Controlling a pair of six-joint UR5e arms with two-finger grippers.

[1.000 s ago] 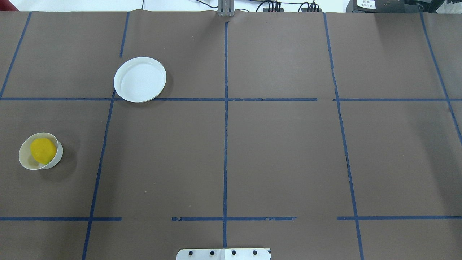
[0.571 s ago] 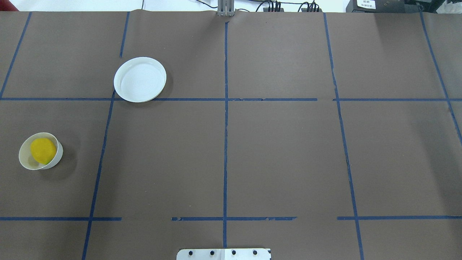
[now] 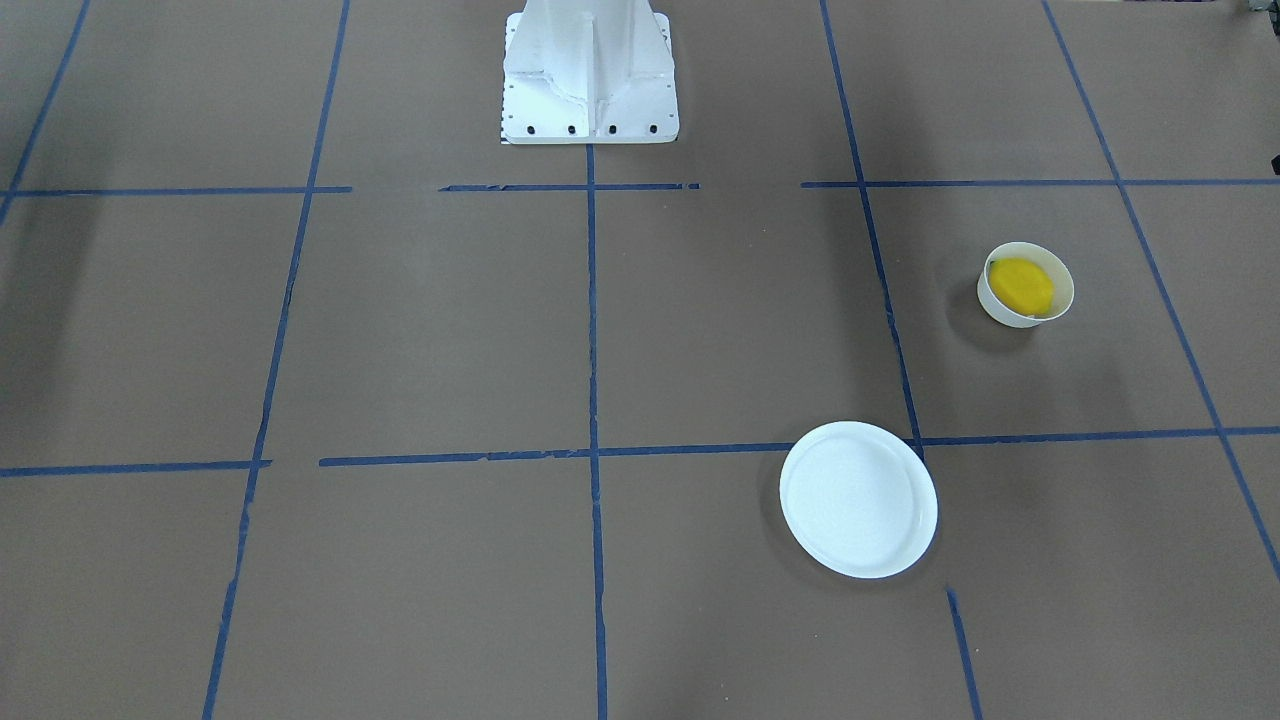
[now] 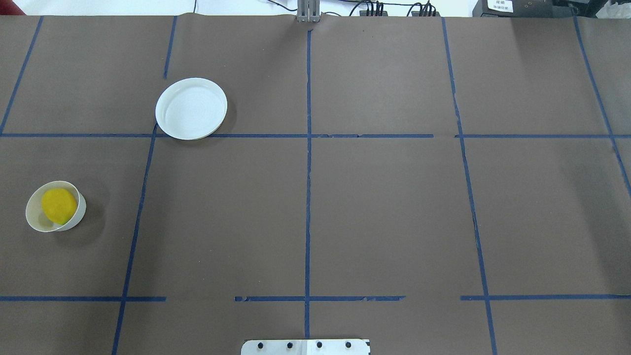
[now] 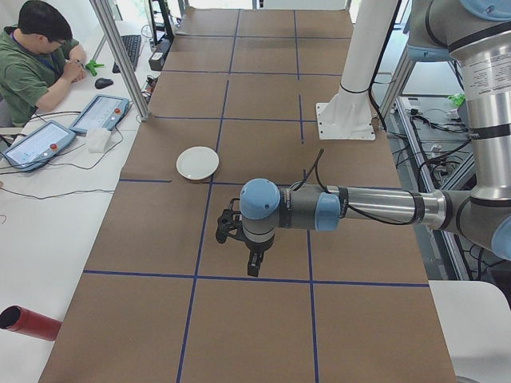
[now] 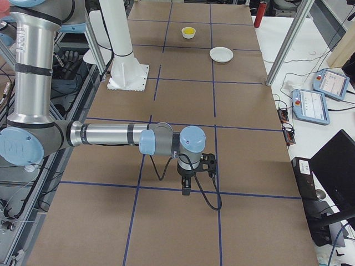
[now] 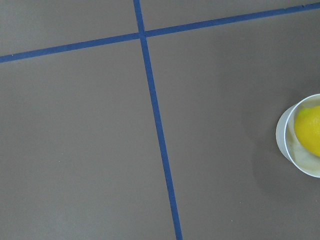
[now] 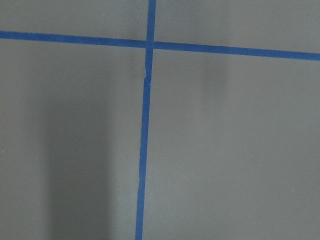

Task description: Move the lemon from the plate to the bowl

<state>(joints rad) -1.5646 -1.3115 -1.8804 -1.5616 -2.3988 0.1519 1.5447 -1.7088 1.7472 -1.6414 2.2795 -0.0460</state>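
Seen from overhead, a brown paper-covered table (image 4: 384,207) is marked into large squares by blue tape lines (image 4: 307,197).

At the far left sits the bowl (image 4: 33,219), small, deep and white. The lemon (image 4: 59,206) lies inside it. The fruit is bright, even yellow, oval and smooth-looking, and it fills most of the bowl's opening, resting towards the wall on the side nearer the table's centre, with a sliver of pale floor bare on the other side. In the front-facing view a tiny greenish tip shows at one end, close against the rim. The left wrist camera catches only part of the lemon and the bowl's wall at its right edge.

Further right, and farther from the robot, is the plate (image 4: 191,108), round, flat and white with a low raised rim, holding nothing. Its near edge overlaps a tape line. Plate and bowl are well apart.

At the bottom centre, a white mounting plate (image 4: 305,346) shows a row of dark bolts.

Neither arm enters the overhead view. From the table's ends, the left gripper (image 5: 252,268) hangs pointing down over bare paper, and the right gripper (image 6: 186,189) does likewise at the opposite end, well apart from both dishes. Whether either set of fingers is spread or closed cannot be told from these views.
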